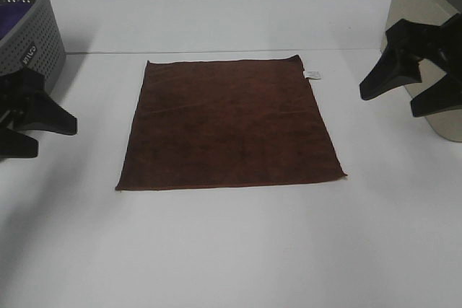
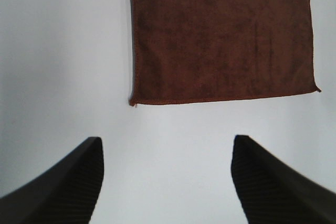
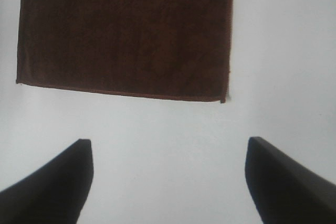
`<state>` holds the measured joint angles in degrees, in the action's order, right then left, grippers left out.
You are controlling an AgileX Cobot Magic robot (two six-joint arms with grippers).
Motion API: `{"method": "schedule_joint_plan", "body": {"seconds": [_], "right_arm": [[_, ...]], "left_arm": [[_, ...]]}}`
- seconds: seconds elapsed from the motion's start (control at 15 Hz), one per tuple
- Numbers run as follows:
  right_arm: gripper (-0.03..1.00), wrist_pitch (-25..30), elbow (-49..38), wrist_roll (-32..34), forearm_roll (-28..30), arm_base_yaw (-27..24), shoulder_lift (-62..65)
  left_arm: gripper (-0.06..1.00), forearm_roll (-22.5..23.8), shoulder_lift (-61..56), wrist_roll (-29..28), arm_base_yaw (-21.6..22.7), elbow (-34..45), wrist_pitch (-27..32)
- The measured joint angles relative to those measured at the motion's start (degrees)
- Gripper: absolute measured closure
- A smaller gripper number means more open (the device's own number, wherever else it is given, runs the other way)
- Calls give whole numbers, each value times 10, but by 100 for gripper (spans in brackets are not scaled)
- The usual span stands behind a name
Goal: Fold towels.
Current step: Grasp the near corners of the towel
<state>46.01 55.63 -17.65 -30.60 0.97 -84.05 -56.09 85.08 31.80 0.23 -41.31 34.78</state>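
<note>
Exterior high view: the white table [image 1: 231,257] fills the near ground, and in its middle the dark reddish-brown towel [image 1: 229,124] lies spread flat and square, with neither arm touching it. The left gripper [image 1: 56,140] hangs at the left, well apart from the towel's left edge, its black jaws spread wide around nothing. The right gripper [image 1: 387,104] hangs at the right, a little farther back, and is likewise wide open and empty. A small white tag [image 1: 312,74] sticks out at the towel's far right corner. At the far left stands a grey perforated basket [image 1: 32,41] with something purple [image 1: 10,23] inside; what it is cannot be told. A beige rounded object [image 1: 440,117] stands behind the right gripper.

Only this view takes in the basket, its contents and the beige object. The left wrist view shows the left gripper [image 2: 165,145] over table, with the towel [image 2: 220,35] and its hemmed edge ahead. The right wrist view shows the right gripper [image 3: 169,144] facing the towel [image 3: 126,30] the same way.
</note>
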Motion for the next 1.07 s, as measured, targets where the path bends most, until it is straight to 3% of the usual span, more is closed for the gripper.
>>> {"method": "schedule_joint_plan", "body": {"seconds": [0.13, 0.4, 0.6, 1.07], "right_arm": [[21, 9, 19, -36, -32, -3, -61], [21, 46, 58, -146, -129, -57, -197], [21, 69, 96, -199, -128, -60, -273], [21, 72, 157, -214, -118, -60, -371]], "left_arm": [[26, -18, 80, 5, 0, -36, 17], [21, -29, 215, 34, 0, -124, 68], [21, -35, 286, 56, 0, -177, 85], [21, -107, 356, 129, 0, -225, 112]]}}
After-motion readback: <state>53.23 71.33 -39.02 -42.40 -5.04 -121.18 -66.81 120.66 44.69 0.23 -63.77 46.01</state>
